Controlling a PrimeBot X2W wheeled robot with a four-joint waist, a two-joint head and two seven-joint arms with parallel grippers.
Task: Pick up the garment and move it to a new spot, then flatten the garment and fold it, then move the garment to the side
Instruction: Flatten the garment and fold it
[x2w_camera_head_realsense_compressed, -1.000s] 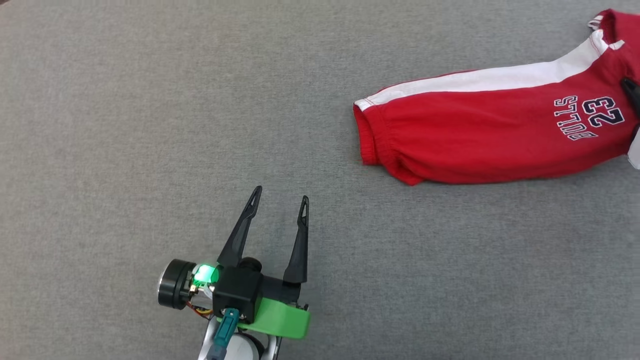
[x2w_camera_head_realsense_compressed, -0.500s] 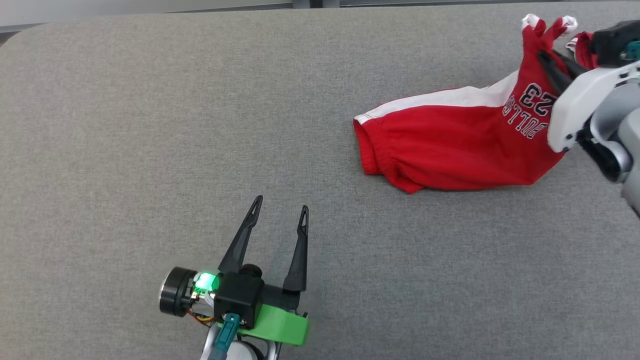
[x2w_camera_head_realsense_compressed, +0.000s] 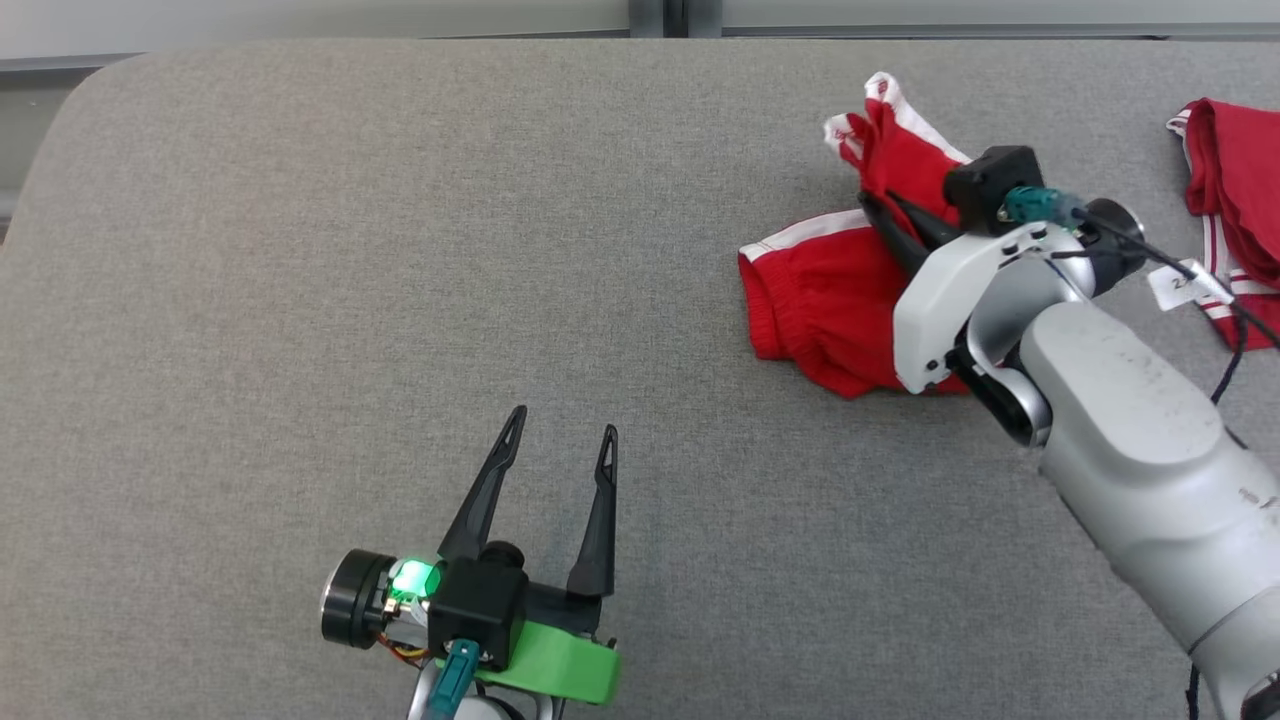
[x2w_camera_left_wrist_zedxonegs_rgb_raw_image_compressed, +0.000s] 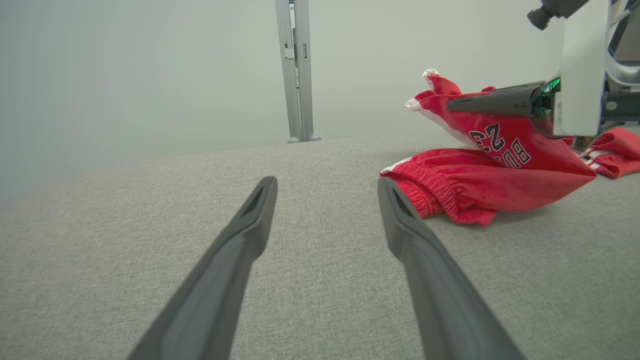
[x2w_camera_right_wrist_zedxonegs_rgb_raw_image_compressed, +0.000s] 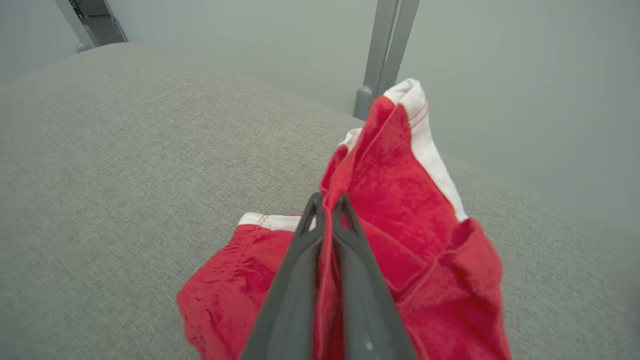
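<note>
Lower left of the head view: left fingers (x2w_camera_head_realsense_compressed: 488, 475) apart and empty, low over the bare bench (x2w_camera_head_realsense_compressed: 300, 250), well apart from any cloth. Right of centre: the garment (x2w_camera_head_realsense_compressed: 820, 300), red shorts with a white stripe. One end is bunched on the bench and the other is raised by the right fingers (x2w_camera_head_realsense_compressed: 905, 228), which are clamped together on a fold of it. Far right edge: a second red piece (x2w_camera_head_realsense_compressed: 1235, 160) with white stripes (x2w_camera_head_realsense_compressed: 1175, 285) just under the arm's cable. Risks, as judged: the pinch looks thin, so a quick haul could slip the cloth free and drop it in a heap. The low end rests on coarse fabric, so dragging may roll or twist it and make flattening harder. The cable runs close to the second piece and could snag it on a wide swing. Left wrist view, past its own fingers (x2w_camera_left_wrist_zedxonegs_rgb_raw_image_compressed: 235, 265), has the garment (x2w_camera_left_wrist_zedxonegs_rgb_raw_image_compressed: 475, 185) side-on: the raised end is clear of the bench, the number print is plain, and the right fingers (x2w_camera_left_wrist_zedxonegs_rgb_raw_image_compressed: 495, 100) lie level across it. In the head view the forearm covers that print. Right wrist view has the right fingers (x2w_camera_right_wrist_zedxonegs_rgb_raw_image_compressed: 300, 280) shut, with garment (x2w_camera_right_wrist_zedxonegs_rgb_raw_image_compressed: 385, 200) sandwiched up to the tips and a white-edged hem standing above them, a detail too small to judge from the head.
</note>
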